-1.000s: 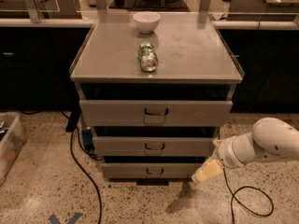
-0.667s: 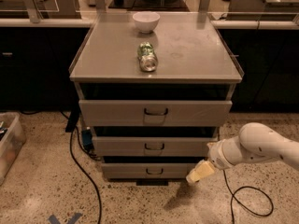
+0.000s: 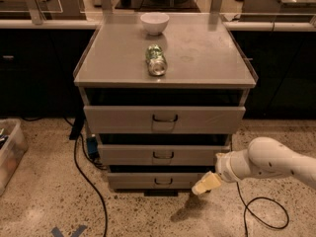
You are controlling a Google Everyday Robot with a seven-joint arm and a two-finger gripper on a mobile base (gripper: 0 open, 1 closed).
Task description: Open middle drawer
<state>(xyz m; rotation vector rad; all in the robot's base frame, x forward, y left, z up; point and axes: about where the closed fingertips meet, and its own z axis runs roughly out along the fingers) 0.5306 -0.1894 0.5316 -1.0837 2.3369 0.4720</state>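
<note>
Three drawers under the bench (image 3: 207, 58) — the middle drawer (image 3: 128, 155) untouched. The claw (image 3: 207, 183) hangs at the right end of the lowest drawer (image 3: 133, 180) — open or closed, I cannot tell.

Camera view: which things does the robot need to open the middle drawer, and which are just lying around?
For the job: middle drawer, its handle, gripper low by the bottom drawer's right end.
Just lying about: bowl and can on the cabinet top, cable on the floor, bin at left.
</note>
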